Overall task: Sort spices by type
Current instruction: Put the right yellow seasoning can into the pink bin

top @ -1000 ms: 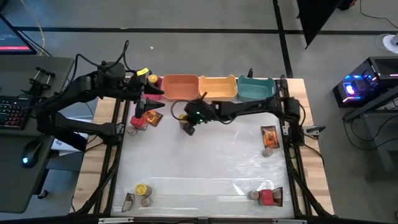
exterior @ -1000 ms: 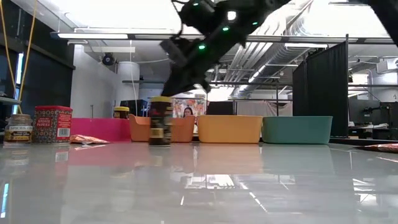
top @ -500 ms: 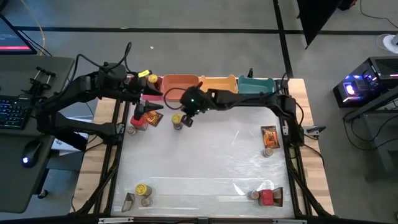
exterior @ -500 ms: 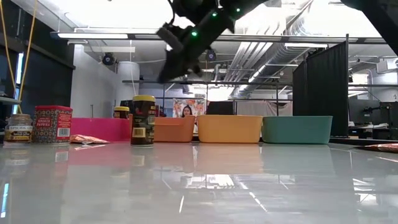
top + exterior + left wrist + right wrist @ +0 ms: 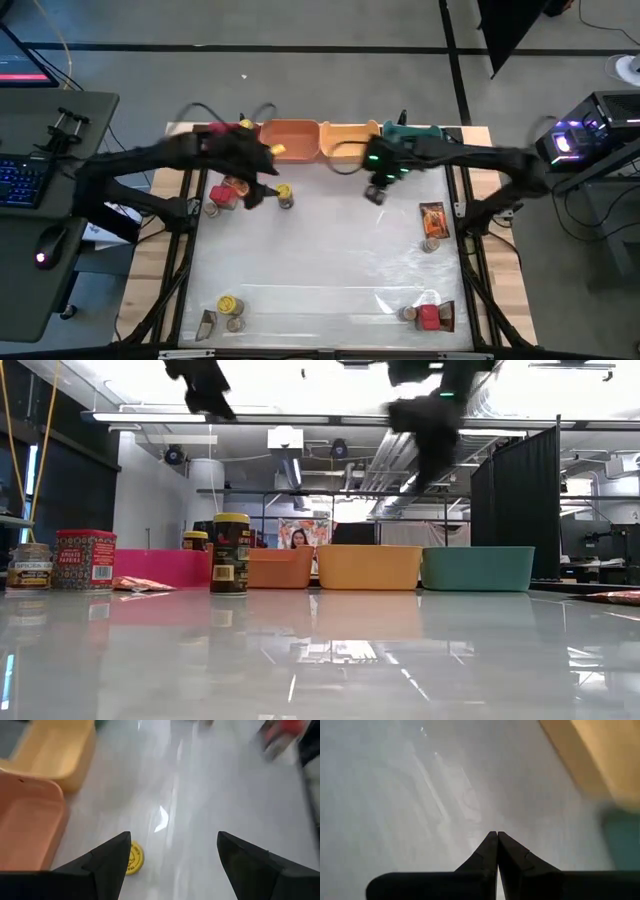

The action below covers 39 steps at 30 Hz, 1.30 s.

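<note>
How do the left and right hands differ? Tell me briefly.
The left hand is open; the right hand is shut. The left hand hangs by a yellow-lidded jar near the orange bin; the right hand hangs over the table near the yellow bin, with no spice beneath it. Both hold nothing.

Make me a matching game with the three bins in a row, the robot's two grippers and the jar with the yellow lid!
Things
1. left gripper
2. right gripper
3. yellow-lidded jar
4. teal bin

Places or states
A. jaws shut, nothing between them
B. standing on the table in front of the orange bin
C. jaws wide open, nothing held
D. at the right end of the row, beside the yellow bin

Pairs: 1-C, 2-A, 3-B, 4-D
</note>
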Available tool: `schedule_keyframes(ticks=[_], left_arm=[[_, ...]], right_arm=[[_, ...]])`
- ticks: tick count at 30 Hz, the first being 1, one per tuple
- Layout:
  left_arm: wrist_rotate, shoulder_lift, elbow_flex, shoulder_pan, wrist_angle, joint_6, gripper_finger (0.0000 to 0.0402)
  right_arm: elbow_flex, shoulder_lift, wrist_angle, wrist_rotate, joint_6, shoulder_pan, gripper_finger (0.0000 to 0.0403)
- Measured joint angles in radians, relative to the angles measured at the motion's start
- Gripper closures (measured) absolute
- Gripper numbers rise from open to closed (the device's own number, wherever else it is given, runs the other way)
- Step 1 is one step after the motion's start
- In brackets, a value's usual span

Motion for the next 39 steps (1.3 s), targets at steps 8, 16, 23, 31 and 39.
schedule_keyframes(ticks=[8, 16, 23, 31, 39], left_arm=[[-0.078, 0.257, 0.014, 0.016, -0.016, 0.259, 0.0117], [-0.082, 0.357, 0.014, 0.065, -0.069, 0.361, 0.0117], [-0.084, 0.405, 0.014, 0.084, -0.068, 0.377, 0.0117], [-0.097, 0.474, 0.015, 0.084, -0.067, 0.374, 0.0117], [-0.073, 0.491, 0.014, 0.084, -0.064, 0.365, 0.0134]], right_arm=[[-0.414, -0.446, 0.105, 0.001, 0.453, 0.071, 0.0403], [-0.619, -0.637, 0.224, 0.044, 0.657, 0.179, 0.0403], [-0.634, -0.624, 0.257, 0.053, 0.63, 0.187, 0.0403], [-0.634, -0.623, 0.304, 0.053, 0.609, 0.187, 0.0403], [-0.634, -0.623, 0.327, 0.058, 0.609, 0.187, 0.0403]])
